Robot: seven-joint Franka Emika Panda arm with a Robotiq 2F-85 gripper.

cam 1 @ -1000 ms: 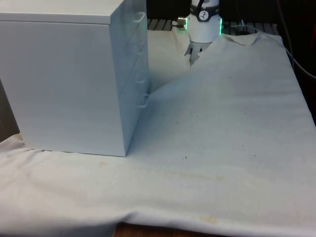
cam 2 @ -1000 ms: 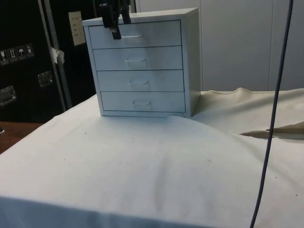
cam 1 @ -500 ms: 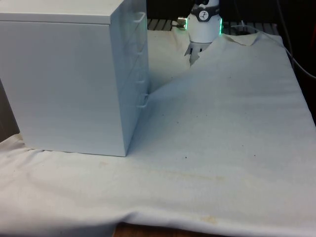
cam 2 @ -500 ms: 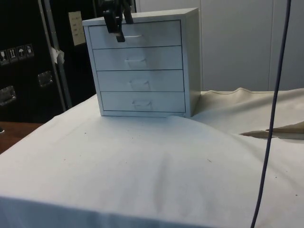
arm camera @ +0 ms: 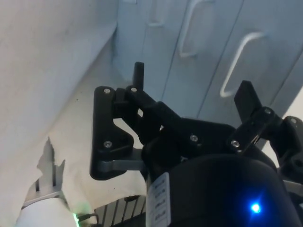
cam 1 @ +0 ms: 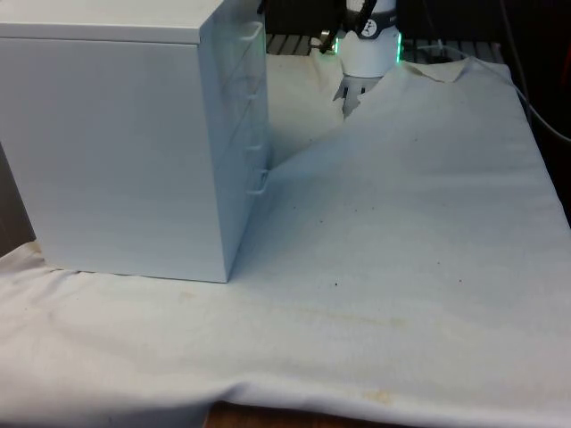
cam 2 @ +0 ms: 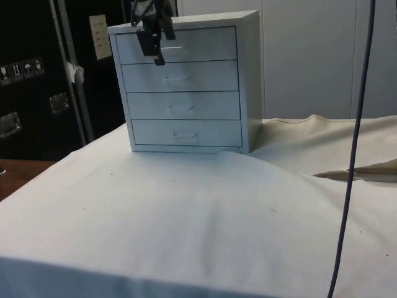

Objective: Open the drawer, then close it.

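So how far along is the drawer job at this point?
Nothing looks done yet: all four drawers of the white metal chest of drawers sit flush and shut in the side view. In hand is the approach: the black two-finger gripper hangs open in front of the top drawer, near its handle but not gripping it. Left: grasp the handle, pull the drawer out, push it back.

Table (cam 1: 419, 267), covered w/ white cloth (cam 2: 186, 223), wrinkled and raised in folds twd far edge. White chest of drawers (cam 1: 125, 143), 4 drawers, stands directly on cloth at table's corner on front view's left; drawer fronts all flush.
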